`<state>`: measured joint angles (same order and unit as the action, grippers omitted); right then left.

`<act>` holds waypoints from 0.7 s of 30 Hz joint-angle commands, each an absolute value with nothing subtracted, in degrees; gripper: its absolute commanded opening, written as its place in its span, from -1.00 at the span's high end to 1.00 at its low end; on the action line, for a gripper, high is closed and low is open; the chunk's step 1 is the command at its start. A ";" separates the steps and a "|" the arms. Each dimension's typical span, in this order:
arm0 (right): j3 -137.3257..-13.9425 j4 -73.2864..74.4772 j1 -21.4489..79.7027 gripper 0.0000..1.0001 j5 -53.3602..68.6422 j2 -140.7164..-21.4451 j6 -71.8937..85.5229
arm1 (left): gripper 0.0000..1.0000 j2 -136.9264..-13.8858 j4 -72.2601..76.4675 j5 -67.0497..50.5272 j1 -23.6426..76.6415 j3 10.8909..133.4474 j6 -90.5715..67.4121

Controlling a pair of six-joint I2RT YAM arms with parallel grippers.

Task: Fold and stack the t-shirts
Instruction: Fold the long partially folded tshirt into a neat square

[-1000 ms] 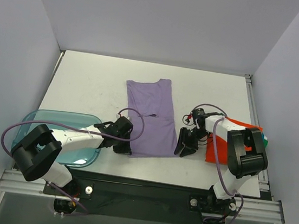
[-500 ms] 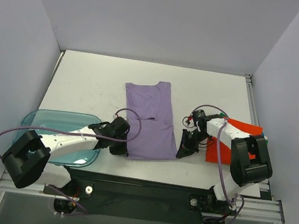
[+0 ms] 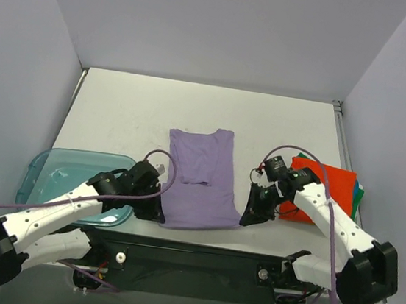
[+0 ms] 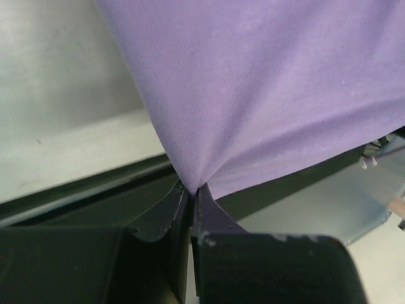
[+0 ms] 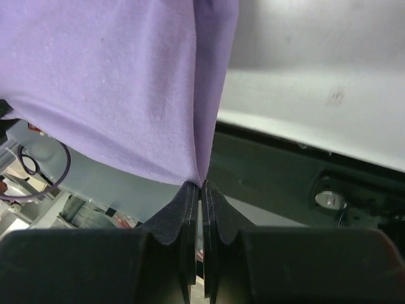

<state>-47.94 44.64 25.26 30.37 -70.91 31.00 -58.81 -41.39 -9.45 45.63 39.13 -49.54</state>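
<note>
Both hands (image 3: 153,210) (image 3: 250,215) pinch lavender shirt (image 3: 200,177); only overhead shows orange shirt (image 3: 330,188)

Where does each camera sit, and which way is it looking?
Top camera: sits high behind the arms and looks down on the table and purple t-shirt; it shows the left arm and right arm.
Left wrist camera: sits on the left arm and looks along the left tool, which is pinching one near corner of the shirt.
Right wrist camera: sits on the right arm and looks along the right tool, which is pinching the other near corner.
Shared: all three views show the purple t-shirt.
</note>
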 commanded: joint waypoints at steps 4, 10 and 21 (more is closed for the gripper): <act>-49.13 57.56 30.14 1.00 24.70 -59.95 42.26 | 1.00 -50.37 -56.15 -14.50 46.32 43.06 -50.80; -57.98 61.78 30.67 1.00 21.01 -57.92 45.96 | 1.00 -48.25 -58.89 -16.08 46.32 49.47 -52.38; -71.97 62.40 30.50 1.00 14.42 -68.63 43.42 | 1.00 -53.43 -54.41 -16.96 40.54 52.03 -48.17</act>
